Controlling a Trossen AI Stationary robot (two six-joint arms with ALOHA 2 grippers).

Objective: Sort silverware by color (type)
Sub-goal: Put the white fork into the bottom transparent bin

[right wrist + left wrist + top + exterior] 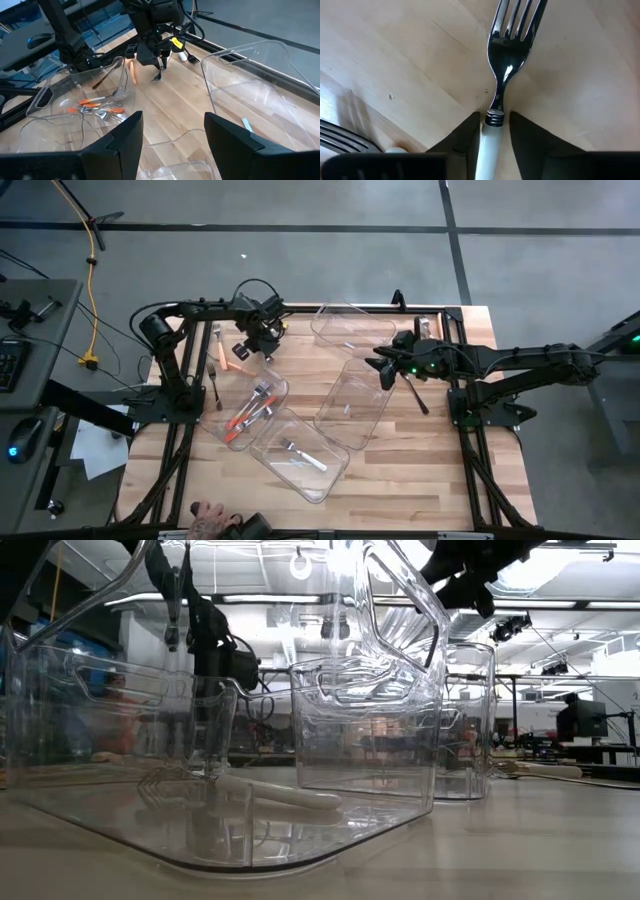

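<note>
Light wood-plank table (400, 470) on grey floor. Left gripper (490, 131) pinches white-handled silver fork (507, 55) — handle end cut off. Right gripper (172, 132) spread — holds nothing.

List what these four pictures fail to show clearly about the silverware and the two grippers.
- White-handled fork: in the left wrist view its handle runs off the picture's edge between the left gripper's fingers; whether it is clamped is unclear.
- Left gripper's fingertips: too small in the high view.
- Orange-handled pieces in their clear bin: types too small to tell.
- Low view: bin walls blur everything behind them.
</note>
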